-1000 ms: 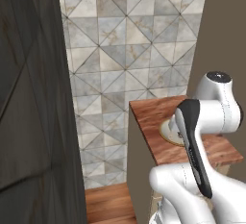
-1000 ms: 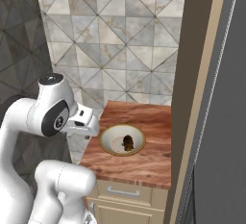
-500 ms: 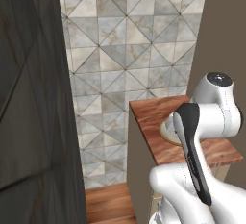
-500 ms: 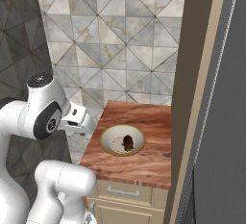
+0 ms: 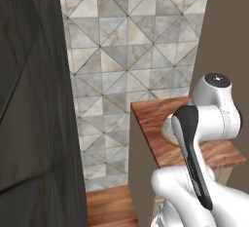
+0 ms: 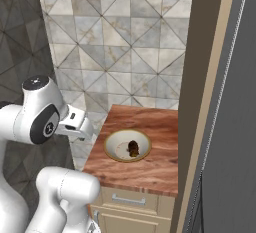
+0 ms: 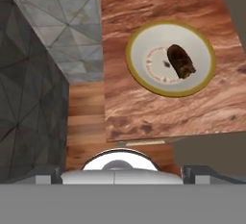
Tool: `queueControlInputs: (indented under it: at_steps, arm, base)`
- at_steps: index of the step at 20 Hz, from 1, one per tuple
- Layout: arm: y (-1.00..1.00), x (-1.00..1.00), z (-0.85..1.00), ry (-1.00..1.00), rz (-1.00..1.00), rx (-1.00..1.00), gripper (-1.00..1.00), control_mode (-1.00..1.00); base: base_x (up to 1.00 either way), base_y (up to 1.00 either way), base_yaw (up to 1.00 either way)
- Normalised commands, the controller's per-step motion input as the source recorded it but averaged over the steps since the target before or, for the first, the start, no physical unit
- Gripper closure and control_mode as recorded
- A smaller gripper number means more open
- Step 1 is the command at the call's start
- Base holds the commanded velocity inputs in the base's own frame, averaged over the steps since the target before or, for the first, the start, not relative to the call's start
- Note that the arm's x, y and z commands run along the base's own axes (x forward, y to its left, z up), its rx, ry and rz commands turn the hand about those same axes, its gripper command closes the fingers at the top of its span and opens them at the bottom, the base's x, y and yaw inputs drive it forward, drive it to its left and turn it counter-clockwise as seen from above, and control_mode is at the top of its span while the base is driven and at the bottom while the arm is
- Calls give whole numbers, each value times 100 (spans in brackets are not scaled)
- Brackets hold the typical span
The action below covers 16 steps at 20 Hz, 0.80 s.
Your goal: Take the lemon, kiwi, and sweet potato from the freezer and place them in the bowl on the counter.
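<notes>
Fingers spread wide on the gripper (image 6: 85,129), nothing between them.

Bowl (image 7: 140,71) sits on the counter (image 7: 144,6), ahead of the fingers and off to one side, well apart from them. Cream inside, tan rim. One dark brown lump (image 7: 180,60) lies in it, off-centre, near the rim on the side away from the wall.

Hand view looks straight down into the bowl: lump is oblong, long axis running upper left to lower right in that picture. A small dark speck lies beside it on the bowl floor.

Right base view: bowl (image 6: 112,140) just past the fingertips and lower, gripper off the counter's (image 6: 150,122) wall-side edge. Lump (image 6: 133,148) reads there as a short stub; axis hard to tell.

Left base view: arm (image 5: 194,158) covers most of the bowl (image 5: 167,129); a sliver of rim shows on the counter (image 5: 151,119).

Outward: drawer (image 6: 127,201) under the counter, tiled wall (image 6: 115,42) behind, wood floor (image 7: 86,117) below the fingers.
</notes>
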Motion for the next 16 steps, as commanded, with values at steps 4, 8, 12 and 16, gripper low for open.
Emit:
queueControlInputs:
  at_steps: [4, 8, 12, 16]
  arm:
    - [0, 0, 0, 0, 0, 0, -100, 100]
    - [0, 0, 0, 0, 0, 0, -100, 100]
    - [0, 0, 0, 0, 0, 0, -100, 100]
    - [0, 0, 0, 0, 0, 0, -100, 100]
  base:
    - [-58, 0, 0]
    - [-100, 0, 0]
    - [-100, 0, 0]
    - [-100, 0, 0]
